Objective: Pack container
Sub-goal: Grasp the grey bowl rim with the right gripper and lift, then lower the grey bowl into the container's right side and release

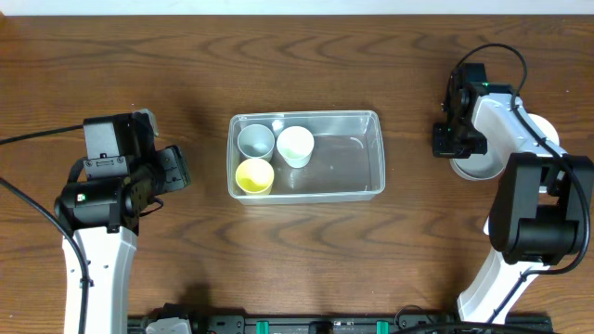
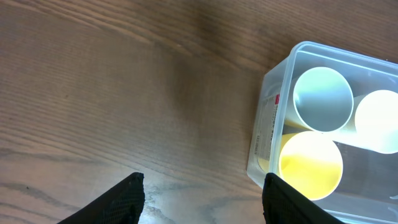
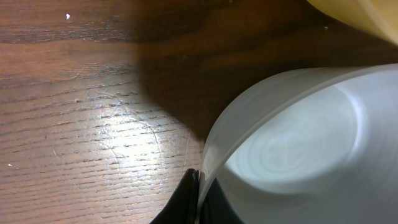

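Note:
The container point(image 1: 351, 165), a clear rectangular tub, sits mid-table and holds three upright cups: grey point(image 1: 256, 140), white point(image 1: 295, 145) and yellow point(image 1: 254, 175). Its right half is bare. My left gripper point(image 1: 176, 169) hangs left of the tub, open with nothing between its fingers point(image 2: 202, 180); the left wrist view shows the tub's near corner point(image 2: 268, 118) with the grey cup point(image 2: 322, 99) and yellow cup point(image 2: 310, 165). At the far right, my right gripper point(image 1: 457, 139) is shut on the rim of a white bowl point(image 1: 478, 165). In the right wrist view the jaws point(image 3: 198, 186) pinch the bowl wall point(image 3: 298, 143).
The table is dark wood. A pale yellow shape point(image 3: 367, 15) shows at the top right corner of the right wrist view, beyond the bowl. The right arm's base point(image 1: 534, 223) stands at the table's front edge, right of centre.

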